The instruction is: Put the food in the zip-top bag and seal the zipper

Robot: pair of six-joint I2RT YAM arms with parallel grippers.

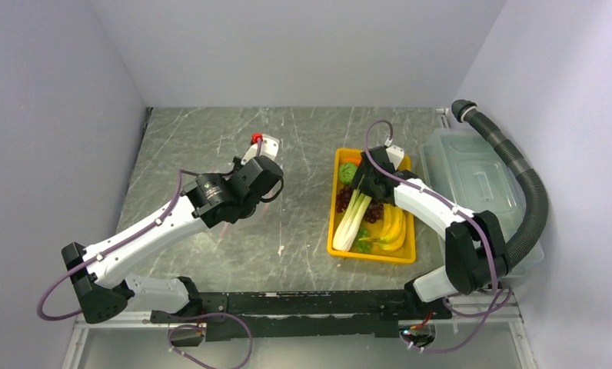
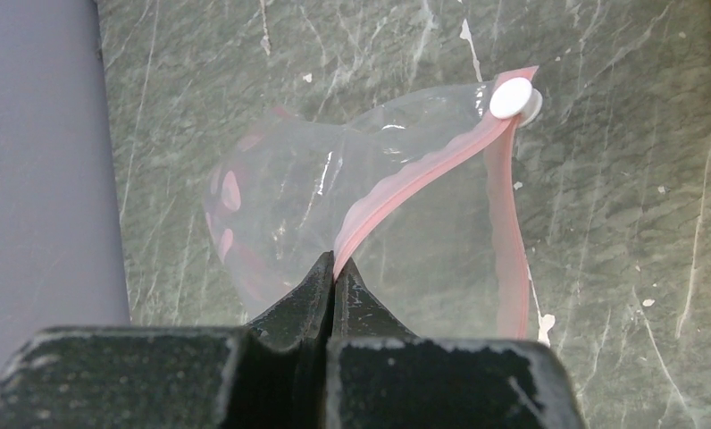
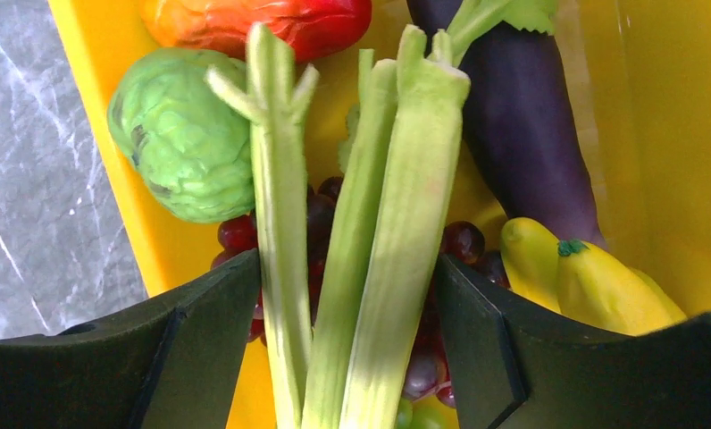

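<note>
My left gripper is shut on the pink zipper of the clear zip-top bag, which hangs over the table with its mouth gaping; a white slider sits at the strip's far end. From above, this gripper is left of the tray. My right gripper stands open, low over the tray, its fingers on either side of the pale green celery stalk. Under and around the celery lie purple grapes, yellow bananas, a green leafy ball, a red-orange piece and a purple eggplant.
The yellow tray holds the food right of centre. A translucent lidded bin stands against the right wall, with a black corrugated hose curving over it. Grey walls close in the table on three sides.
</note>
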